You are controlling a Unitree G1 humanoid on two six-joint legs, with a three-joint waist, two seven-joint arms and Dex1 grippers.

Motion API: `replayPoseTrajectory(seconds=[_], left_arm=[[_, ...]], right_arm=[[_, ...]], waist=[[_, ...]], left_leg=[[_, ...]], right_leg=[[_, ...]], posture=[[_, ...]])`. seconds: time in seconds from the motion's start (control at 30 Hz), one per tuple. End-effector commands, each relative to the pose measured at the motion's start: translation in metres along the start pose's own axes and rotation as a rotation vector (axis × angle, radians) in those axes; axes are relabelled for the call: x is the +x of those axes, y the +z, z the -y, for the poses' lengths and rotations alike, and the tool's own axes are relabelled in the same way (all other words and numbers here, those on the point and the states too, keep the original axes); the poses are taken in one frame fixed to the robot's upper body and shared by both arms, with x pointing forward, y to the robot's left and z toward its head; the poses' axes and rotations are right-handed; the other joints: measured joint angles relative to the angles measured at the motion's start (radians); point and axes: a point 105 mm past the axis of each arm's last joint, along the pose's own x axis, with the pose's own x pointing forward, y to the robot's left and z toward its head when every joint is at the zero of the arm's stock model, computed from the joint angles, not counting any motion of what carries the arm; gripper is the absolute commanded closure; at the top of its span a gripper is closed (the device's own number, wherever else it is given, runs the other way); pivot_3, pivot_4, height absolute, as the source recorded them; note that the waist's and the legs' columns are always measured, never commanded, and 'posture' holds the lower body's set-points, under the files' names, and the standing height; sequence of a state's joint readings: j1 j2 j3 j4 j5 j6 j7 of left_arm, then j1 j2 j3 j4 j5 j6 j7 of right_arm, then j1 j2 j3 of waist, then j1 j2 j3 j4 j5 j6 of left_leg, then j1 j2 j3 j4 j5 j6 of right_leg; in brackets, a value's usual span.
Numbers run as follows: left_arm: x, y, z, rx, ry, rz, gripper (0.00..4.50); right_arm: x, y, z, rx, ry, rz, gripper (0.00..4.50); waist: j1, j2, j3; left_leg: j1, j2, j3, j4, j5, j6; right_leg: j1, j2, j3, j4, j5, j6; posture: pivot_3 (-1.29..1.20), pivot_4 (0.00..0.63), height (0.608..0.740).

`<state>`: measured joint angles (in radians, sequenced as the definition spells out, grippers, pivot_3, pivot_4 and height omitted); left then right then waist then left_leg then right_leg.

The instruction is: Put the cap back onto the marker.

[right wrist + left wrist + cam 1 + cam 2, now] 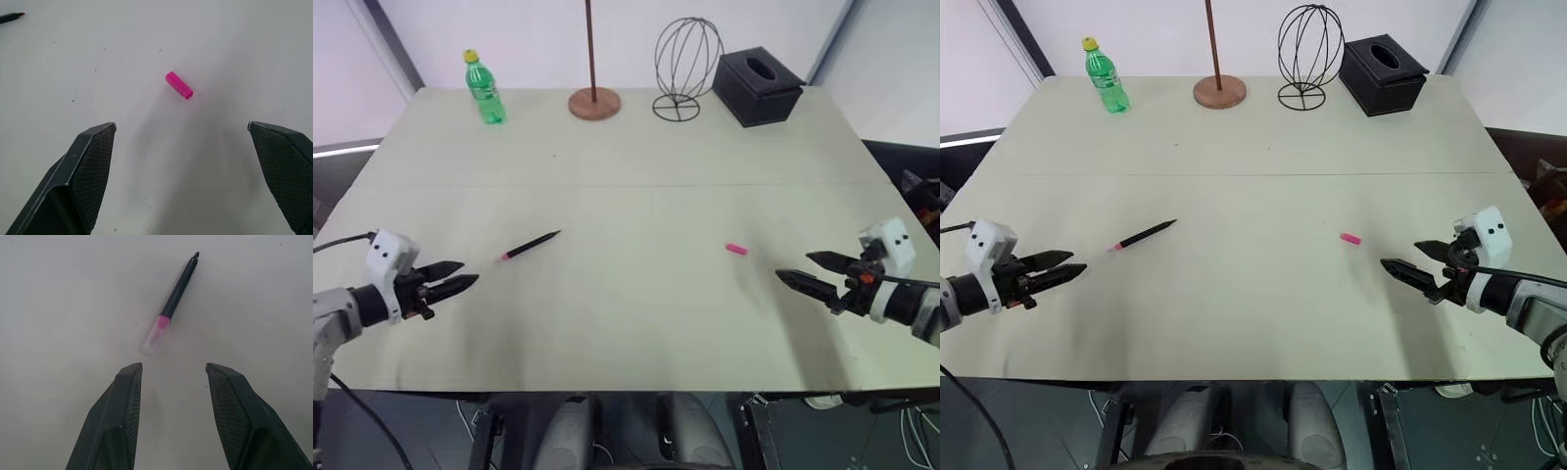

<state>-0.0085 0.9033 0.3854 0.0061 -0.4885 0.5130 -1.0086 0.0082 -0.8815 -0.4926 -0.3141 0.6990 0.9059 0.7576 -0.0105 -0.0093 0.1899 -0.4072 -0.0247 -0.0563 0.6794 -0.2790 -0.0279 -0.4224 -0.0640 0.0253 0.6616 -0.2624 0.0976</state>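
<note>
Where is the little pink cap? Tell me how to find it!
Look at the big pale table, on the robot's right half. The cap lies alone just ahead of the right pincer. It is a tiny bright pink stub, much shorter than the black marker.

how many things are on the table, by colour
pink: 1, the cap
black with pink end: 1, the marker
green: 1, bottle
brown: 1, rod on round base
black: 2, wire head form, tissue box
total: 6
</note>
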Motion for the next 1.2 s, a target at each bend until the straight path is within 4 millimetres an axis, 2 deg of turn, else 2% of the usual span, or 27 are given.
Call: replayPoseTrajectory(seconds=[0.03,0.2,0.4,0.8,1.0,1.2], left_arm=[[-0.004,0.013,-0.001,0.035,0.0,0.028,2.32],[-0.004,0.017,-0.002,0.024,0.005,0.05,2.32],[-0.002,0.021,-0.007,0.017,0.023,0.074,2.32],[0.0,0.028,-0.018,0.07,0.015,0.096,2.32],[0.007,0.035,-0.024,0.124,-0.036,0.078,2.32],[0.019,0.035,-0.021,0.172,-0.103,0.064,2.32]], right_arm=[[-0.001,0.01,-0.003,-0.045,0.003,0.035,0.04],[0.001,0.009,-0.003,-0.047,-0.01,0.042,0.04],[0.005,0.01,0.006,-0.1,-0.106,0.063,0.04],[0.01,0.01,0.009,-0.123,-0.112,0.072,0.04],[0.012,0.012,0.011,-0.131,-0.106,0.071,0.04],[0.01,0.013,0.012,-0.143,-0.11,0.074,0.04]], waist=[[-0.001,0.0,0.0],[-0.001,0.0,0.0],[-0.001,0.0,0.0],[-0.001,0.0,0.0],[-0.001,0.0,0.0],[-0.002,0.0,0.0]], left_leg=[[0.0,0.0,0.0,0.0,0.0,0.0],[0.0,0.0,0.0,0.0,0.0,0.0],[0.0,0.0,0.0,0.0,0.0,0.0],[0.0,0.0,0.0,0.0,0.0,0.0],[0.0,0.0,0.0,0.0,0.0,0.0],[0.0,0.0,0.0,0.0,0.0,0.0]], right_leg=[[0.0,0.0,0.0,0.0,0.0,0.0],[0.0,0.0,0.0,0.0,0.0,0.0],[0.0,0.0,0.0,0.0,0.0,0.0],[0.0,0.001,0.0,0.0,0.0,0.0],[0.0,0.001,0.0,0.0,0.0,0.0],[0.0,0.002,0.0,0.0,0.0,0.0]], posture=[[0.0,0.15,0.74],[0.0,0.15,0.74],[0.0,0.15,0.74],[0.0,0.15,0.74],[0.0,0.15,0.74],[0.0,0.15,0.74]])
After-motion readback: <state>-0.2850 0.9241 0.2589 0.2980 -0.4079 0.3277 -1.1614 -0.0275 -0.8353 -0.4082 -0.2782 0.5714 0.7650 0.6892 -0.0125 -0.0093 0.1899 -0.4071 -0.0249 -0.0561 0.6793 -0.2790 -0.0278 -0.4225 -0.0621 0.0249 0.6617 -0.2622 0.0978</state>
